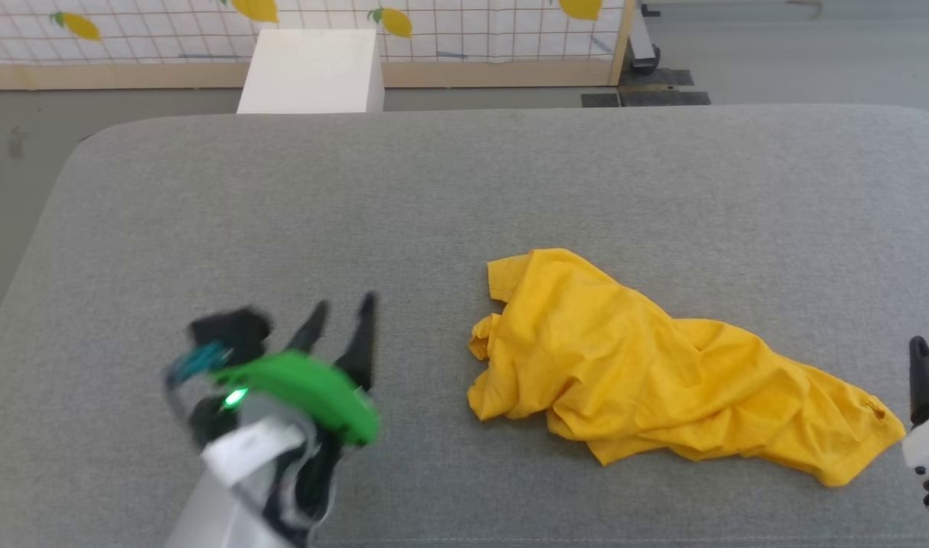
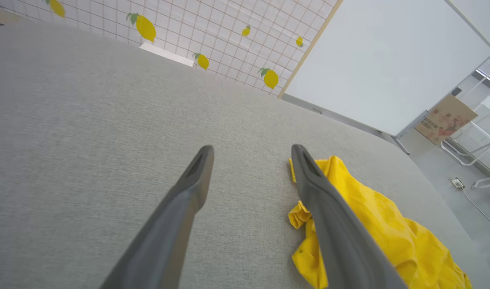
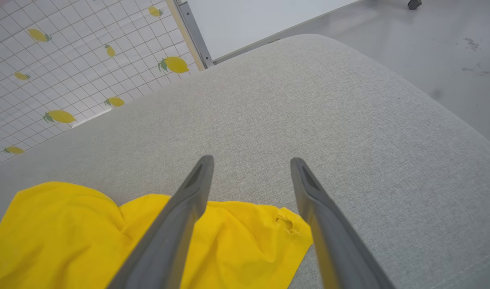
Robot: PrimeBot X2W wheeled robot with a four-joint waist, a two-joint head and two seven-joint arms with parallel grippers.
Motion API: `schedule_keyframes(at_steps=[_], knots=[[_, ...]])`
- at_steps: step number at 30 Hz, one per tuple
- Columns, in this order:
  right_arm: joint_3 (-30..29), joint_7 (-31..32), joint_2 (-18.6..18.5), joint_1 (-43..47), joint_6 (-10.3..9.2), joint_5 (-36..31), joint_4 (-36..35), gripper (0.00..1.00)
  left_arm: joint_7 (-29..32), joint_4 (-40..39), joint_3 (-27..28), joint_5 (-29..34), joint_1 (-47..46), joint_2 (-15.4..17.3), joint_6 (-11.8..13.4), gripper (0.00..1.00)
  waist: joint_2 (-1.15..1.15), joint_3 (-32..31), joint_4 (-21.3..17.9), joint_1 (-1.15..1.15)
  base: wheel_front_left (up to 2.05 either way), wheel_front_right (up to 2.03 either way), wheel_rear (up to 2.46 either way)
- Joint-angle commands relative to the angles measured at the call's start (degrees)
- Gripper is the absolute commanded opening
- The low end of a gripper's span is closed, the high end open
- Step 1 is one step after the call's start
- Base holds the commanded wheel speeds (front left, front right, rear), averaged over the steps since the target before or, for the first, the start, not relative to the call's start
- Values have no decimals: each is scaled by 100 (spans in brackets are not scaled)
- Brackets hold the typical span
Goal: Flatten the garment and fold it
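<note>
One crumpled garment (image 1: 662, 365) lies between left claw (image 1: 345, 302) and right claw (image 3: 251, 159)

In the head view the left hand (image 1: 345, 301) is blurred and the right hand (image 1: 923, 373) is cut off at the edge. The shirt (image 1: 662, 380) is cropped in both wrist views.

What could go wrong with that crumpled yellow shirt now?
The yellow shirt lies bunched in overlapping folds, so the open jaws of either arm might pinch several layers and drag the heap instead of spreading it. It also sits near the front edge of the grey padded surface, so a hard pull could slide part of it off.
</note>
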Motion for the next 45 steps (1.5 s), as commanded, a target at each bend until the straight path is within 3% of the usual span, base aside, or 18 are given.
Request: schedule_keyframes(at_steps=[1, 6, 9, 15, 21, 22, 23, 24, 29, 34, 39, 43, 45], knots=[[61, 0, 7, -56, -8, 56, -24, 100, 317, 54, -134, -83, -327, -135, 66, 100, 0, 11, -96, 0, 0, 0, 0], [236, 82, 7, -22, -8, 87, 25, 100, 2327, 542, -1077, -135, -1095, -264, 160, 100, 0, 139, -320, 0, 0, 0, 0], [247, 88, 8, -4, -8, 117, 94, 100, 3082, 761, -1494, 47, -1415, -193, 177, 100, 0, 267, -451, 0, 0, 0, 0], [256, -50, 8, -43, -8, 178, 194, 100, 3451, 1181, -1841, 482, -1682, 33, 282, 100, 0, 507, -682, 0, 0, 0, 0], [272, -167, 8, -70, -8, 232, 284, 100, 3415, 1482, -1931, 455, -1681, -47, 214, 100, 0, 606, -760, 0, 0, 0, 0], [276, -181, 8, -82, -8, 239, 300, 100, 3406, 1516, -1935, 423, -1677, -72, 183, 89, 0, 616, -764, 0, 0, 0, 0], [282, -198, 8, -96, -8, 242, 322, 100, 3352, 1537, -1926, 387, -1678, -102, 141, 36, 0, 621, -765, 0, 0, 0, 0], [289, -210, 8, -107, -8, 244, 341, 100, 3272, 1548, -1894, 360, -1677, -126, 131, 0, 0, 623, -763, 0, 0, 0, 0], [312, -288, 8, -126, -8, 216, 424, 100, 2875, 1534, -1647, 172, -1760, -206, 61, 0, 0, 585, -671, 0, 0, 0, 0], [270, -311, 8, -92, -8, 124, 437, 100, 2116, 1177, -883, -106, -1986, -178, 245, 0, 0, 457, -463, 0, 0, 0, 0], [284, -260, 8, -94, -8, 57, 393, 100, 1480, 588, 206, -324, -1832, 276, 747, 0, 0, 304, -226, 0, 0, 0, 0], [294, -216, 8, -83, -8, 4, 344, 100, 1399, 276, 941, -472, -1031, 687, 1298, 0, 0, 229, -41, 0, 0, 0, 0], [314, -192, 8, -84, -8, -10, 329, 100, 1476, 273, 1181, -606, -514, 742, 1517, 0, 0, 211, 34, 0, 0, 0, 0]])
